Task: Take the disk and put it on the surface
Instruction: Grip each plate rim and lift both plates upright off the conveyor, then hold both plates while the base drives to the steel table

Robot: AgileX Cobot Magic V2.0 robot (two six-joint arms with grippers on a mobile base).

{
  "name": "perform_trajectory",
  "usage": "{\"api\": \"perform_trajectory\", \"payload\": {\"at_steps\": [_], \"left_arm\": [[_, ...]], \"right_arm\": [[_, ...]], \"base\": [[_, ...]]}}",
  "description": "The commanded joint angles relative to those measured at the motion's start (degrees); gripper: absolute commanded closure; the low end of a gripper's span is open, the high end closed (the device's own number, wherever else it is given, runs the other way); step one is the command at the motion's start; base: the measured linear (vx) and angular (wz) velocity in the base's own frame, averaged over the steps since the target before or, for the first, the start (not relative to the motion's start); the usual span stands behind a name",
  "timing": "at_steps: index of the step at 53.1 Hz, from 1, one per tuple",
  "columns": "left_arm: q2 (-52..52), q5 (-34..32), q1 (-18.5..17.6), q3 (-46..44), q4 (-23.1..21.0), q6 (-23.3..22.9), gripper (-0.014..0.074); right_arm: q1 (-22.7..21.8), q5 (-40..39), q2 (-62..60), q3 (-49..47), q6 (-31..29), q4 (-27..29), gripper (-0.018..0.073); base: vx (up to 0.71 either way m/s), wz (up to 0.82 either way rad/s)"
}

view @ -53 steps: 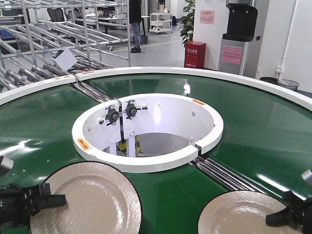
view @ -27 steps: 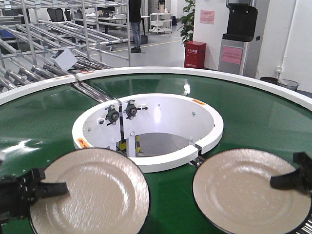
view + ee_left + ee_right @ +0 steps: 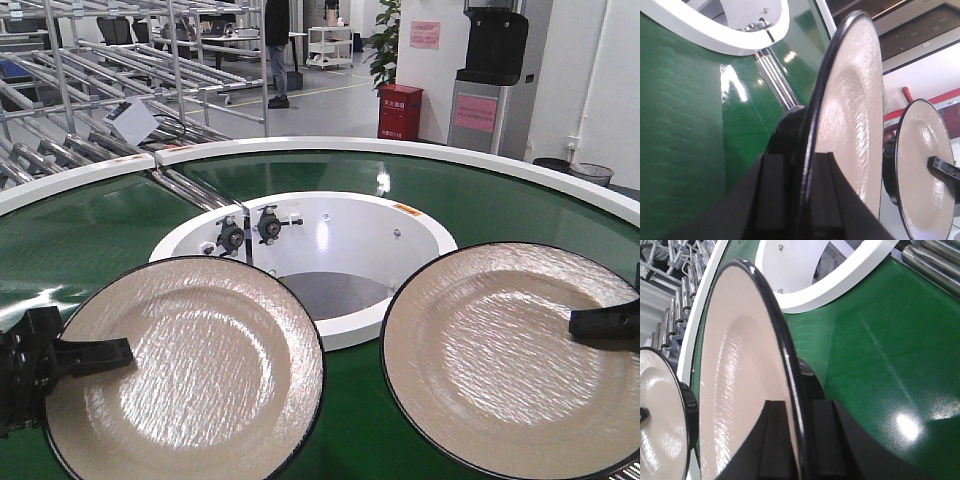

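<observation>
Two cream disks with black rims hang above the green belt. My left gripper (image 3: 108, 354) is shut on the near-left edge of the left disk (image 3: 190, 370). In the left wrist view the left gripper (image 3: 802, 162) has its jaws on either side of the left disk (image 3: 850, 115), seen edge-on. My right gripper (image 3: 600, 322) is shut on the right edge of the right disk (image 3: 500, 350). The right wrist view shows the right gripper (image 3: 797, 410) pinching the right disk (image 3: 740, 390) by its rim. The surface is in view.
The green ring conveyor belt (image 3: 480, 200) with white rims lies under both disks. Its white inner ring (image 3: 330, 215) holds two black bearings. Steel rollers (image 3: 190, 185) cross the belt at the left. Metal racks stand far left, a red cabinet (image 3: 399, 112) behind.
Both disks have risen off the belt in the grippers' hold and now look larger and higher in the front view. Both arms moved up with them.
</observation>
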Motion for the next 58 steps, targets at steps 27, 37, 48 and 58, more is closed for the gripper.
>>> {"api": "perform_trajectory", "payload": {"at_steps": [27,37,48,58], "left_arm": [[-2.2,2.4,0.0,-2.0,-6.2,-1.0,0.0604],[-2.2,2.4,0.0,-2.0,-6.2,-1.0,0.0604],[-2.2,2.4,0.0,-2.0,-6.2,-1.0,0.0604],[-2.2,2.4,0.0,-2.0,-6.2,-1.0,0.0604]], "right_arm": [[-0.2,0.1,-2.6,-1.7,0.2,6.9,0.0568],[-0.2,0.1,-2.6,-1.7,0.2,6.9,0.0568],[-0.2,0.1,-2.6,-1.7,0.2,6.9,0.0568],[-0.2,0.1,-2.6,-1.7,0.2,6.9,0.0568]], "base": [[0.0,0.0],[-0.03,-0.08],[-0.1,-0.28],[-0.12,-0.47]]}}
